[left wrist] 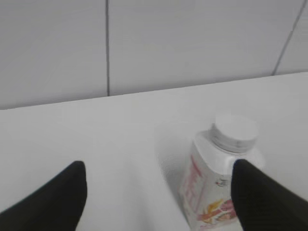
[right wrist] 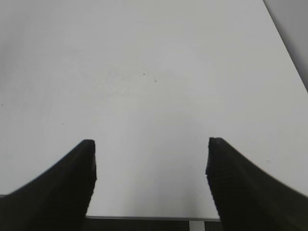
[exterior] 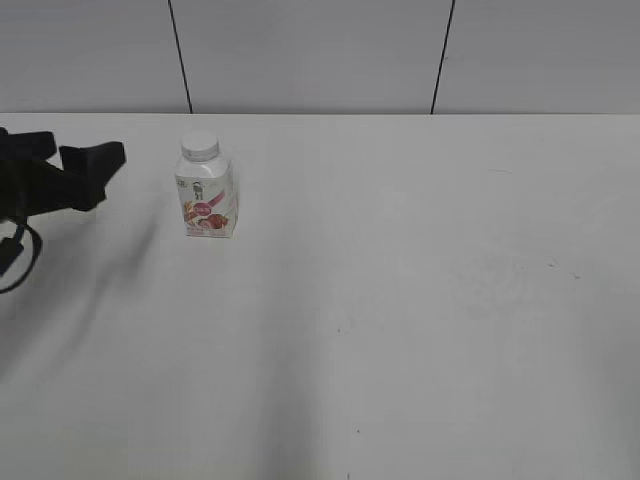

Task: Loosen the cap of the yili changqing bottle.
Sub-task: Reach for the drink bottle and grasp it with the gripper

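Observation:
The yili changqing bottle (exterior: 207,200) stands upright on the white table at the back left, white with a red-pink fruit label. Its white cap (exterior: 200,145) sits on the neck. My left gripper (exterior: 90,170) is open and empty, to the left of the bottle and apart from it. In the left wrist view the bottle (left wrist: 211,187) and the cap (left wrist: 235,132) show just inside the right finger of the open left gripper (left wrist: 159,192). My right gripper (right wrist: 150,166) is open and empty over bare table; it does not show in the exterior view.
The white table (exterior: 420,300) runs back to a grey panelled wall (exterior: 320,50). The right wrist view shows the table's near edge (right wrist: 154,217) between the fingers and a side edge at the upper right.

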You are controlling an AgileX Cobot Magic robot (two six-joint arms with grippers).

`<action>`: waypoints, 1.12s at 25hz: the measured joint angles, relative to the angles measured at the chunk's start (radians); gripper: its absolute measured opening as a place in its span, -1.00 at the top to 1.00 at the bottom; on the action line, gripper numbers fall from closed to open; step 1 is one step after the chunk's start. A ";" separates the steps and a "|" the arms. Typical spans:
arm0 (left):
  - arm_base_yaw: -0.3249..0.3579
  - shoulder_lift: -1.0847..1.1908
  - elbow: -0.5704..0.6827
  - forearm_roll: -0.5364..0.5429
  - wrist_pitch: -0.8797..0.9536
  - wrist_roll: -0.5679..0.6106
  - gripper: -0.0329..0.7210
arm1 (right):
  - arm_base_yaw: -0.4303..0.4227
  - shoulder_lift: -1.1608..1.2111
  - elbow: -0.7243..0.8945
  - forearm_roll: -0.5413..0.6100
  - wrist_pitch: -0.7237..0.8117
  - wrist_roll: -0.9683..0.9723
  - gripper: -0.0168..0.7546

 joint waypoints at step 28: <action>0.206 0.658 -0.780 1.148 -0.338 -0.489 -0.58 | 0.000 0.000 0.000 0.000 0.000 0.000 -0.51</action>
